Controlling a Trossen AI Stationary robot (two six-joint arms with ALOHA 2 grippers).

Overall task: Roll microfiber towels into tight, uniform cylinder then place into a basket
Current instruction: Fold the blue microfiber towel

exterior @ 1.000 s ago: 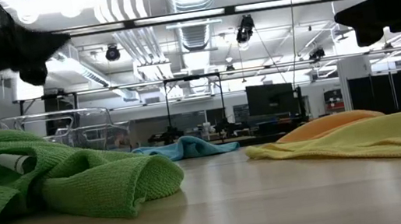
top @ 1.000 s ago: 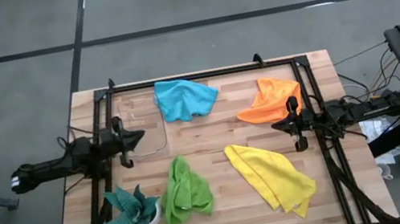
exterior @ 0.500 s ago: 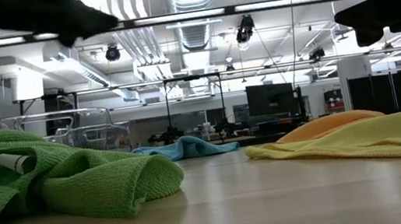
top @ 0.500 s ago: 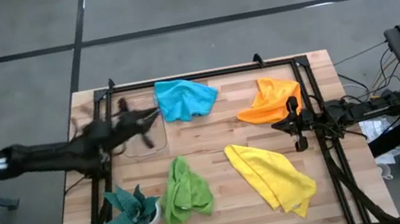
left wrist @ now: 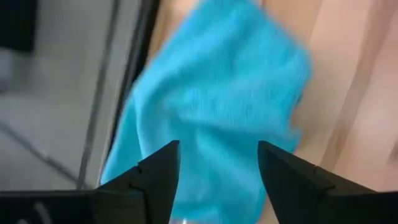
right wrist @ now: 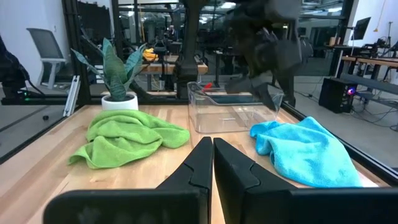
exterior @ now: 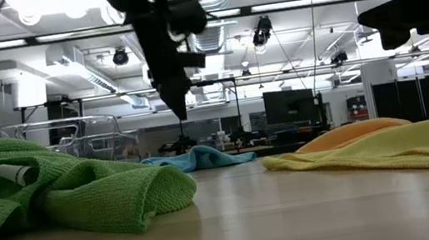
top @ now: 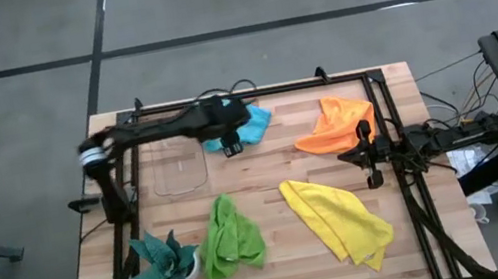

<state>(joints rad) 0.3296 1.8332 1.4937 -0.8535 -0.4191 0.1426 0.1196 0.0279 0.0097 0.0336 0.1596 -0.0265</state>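
Note:
The blue towel (top: pixel 256 117) lies crumpled near the table's far edge. My left gripper (top: pixel 233 143) hangs above it, pointing down, open; in the left wrist view its fingers (left wrist: pixel 165 163) stand apart over the blue towel (left wrist: pixel 217 93) without touching it. The orange towel (top: pixel 336 123), the yellow towel (top: pixel 338 218) and the green towel (top: pixel 230 236) lie loose on the wood. The clear basket (top: pixel 178 168) stands left of the blue towel. My right gripper (top: pixel 348 156) waits level at the right, shut.
A teal plant in a white pot (top: pixel 164 261) stands at the near left corner. A black metal frame (top: pixel 252 93) runs around the table top. Bare wood lies between the towels at the middle of the table.
My left arm has swung from its level rest at the table's left side out toward the far middle, past the basket, and now hangs over the blue towel. Its gripper has tipped from level to pointing down. The towels have not moved.

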